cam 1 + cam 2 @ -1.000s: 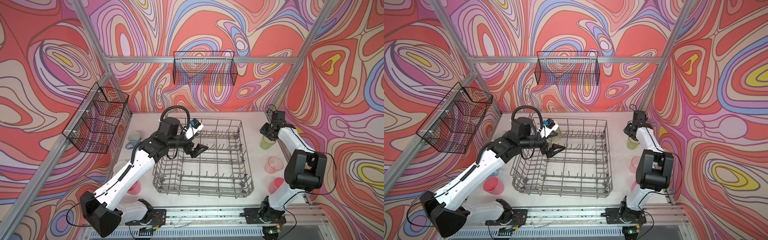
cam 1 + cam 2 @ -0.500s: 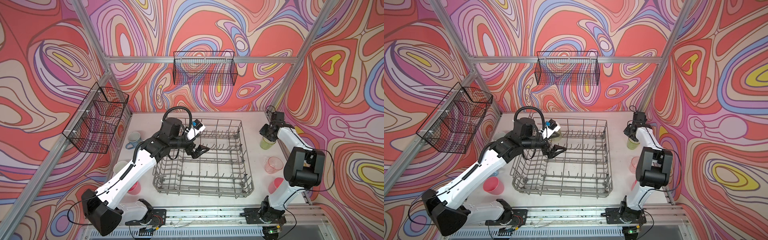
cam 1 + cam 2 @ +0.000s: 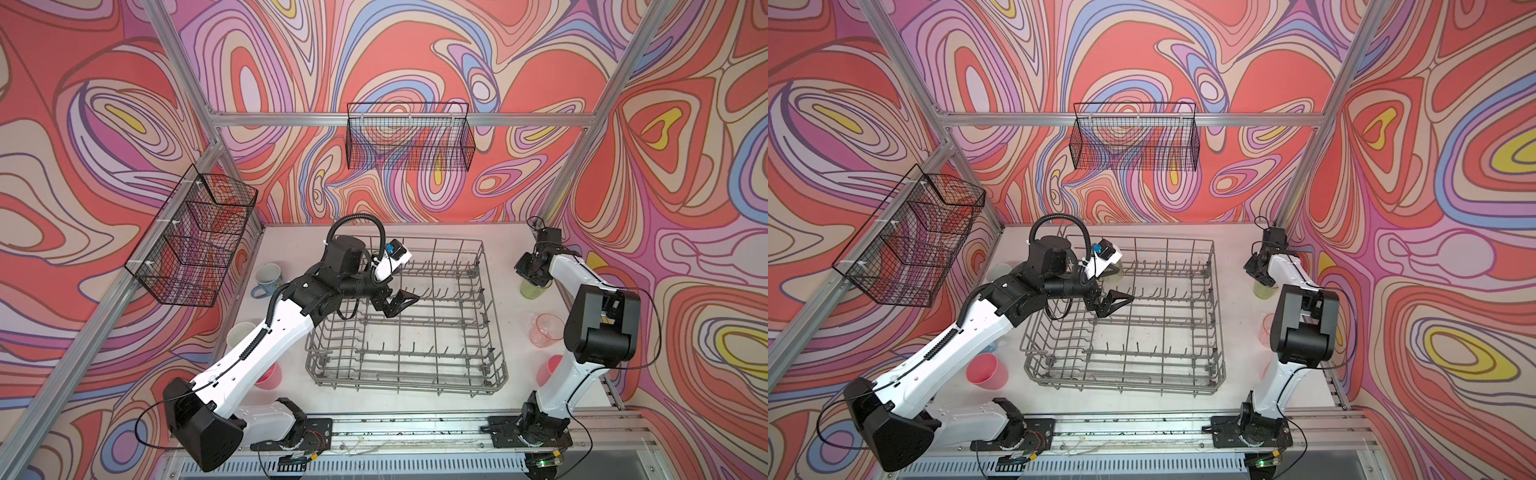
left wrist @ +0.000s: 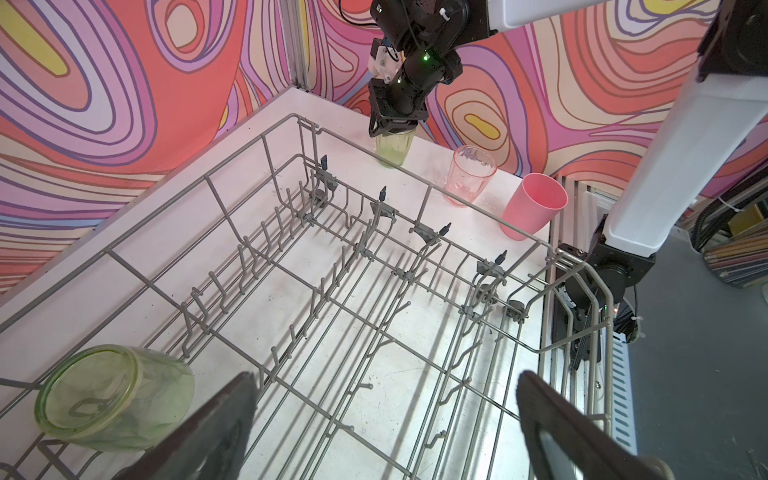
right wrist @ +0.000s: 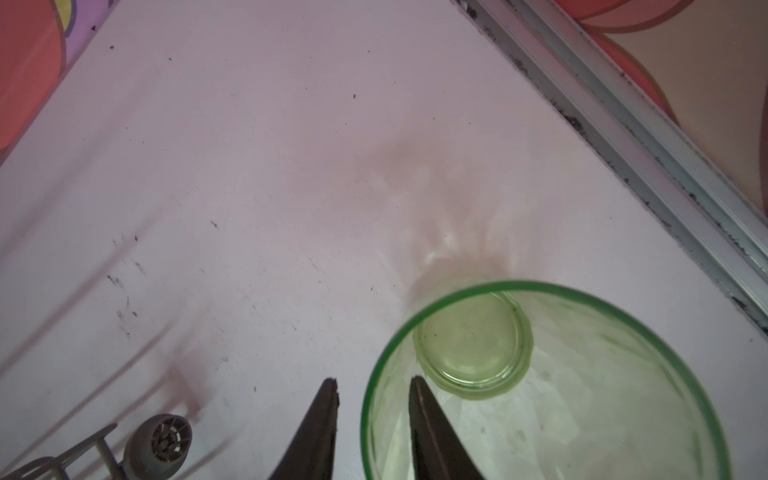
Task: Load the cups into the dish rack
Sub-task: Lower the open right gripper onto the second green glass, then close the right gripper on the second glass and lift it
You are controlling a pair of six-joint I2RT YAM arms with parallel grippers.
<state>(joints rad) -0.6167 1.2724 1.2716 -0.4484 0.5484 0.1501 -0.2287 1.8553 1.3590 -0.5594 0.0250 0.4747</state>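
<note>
The grey wire dish rack [image 3: 407, 380] [image 3: 1125, 380] [image 4: 203, 176] sits mid-table. One yellow-green tumbler [image 4: 112, 399] [image 3: 1115, 272] lies in its far left corner. My left gripper [image 3: 403, 305] [image 3: 1117, 306] [image 4: 386, 376] hovers open and empty over the rack. A second yellow-green tumbler [image 3: 532, 289] [image 3: 1263, 291] [image 4: 392, 145] [image 5: 561, 395] stands upright right of the rack. My right gripper [image 3: 525, 270] [image 3: 1256, 270] [image 5: 372, 380] straddles its rim, one finger inside, one outside, with gaps either side of the wall. Also on the table are a translucent pink tumbler [image 3: 548, 330] [image 4: 471, 174], an opaque pink cup [image 3: 548, 370] [image 4: 534, 205], another [image 3: 270, 374] [image 3: 987, 370] and a blue mug [image 3: 268, 278].
Black mesh baskets hang on the back wall [image 3: 409, 141] and the left wall [image 3: 195, 237]. A second mug [image 3: 241, 334] sits partly under my left arm. Aluminium frame posts stand at the back corners, and the arms' base rail [image 3: 415, 428] runs along the front.
My left gripper has stayed in place over the rack, still open. My right gripper stays at the green tumbler's rim with its jaws drawn closer together.
</note>
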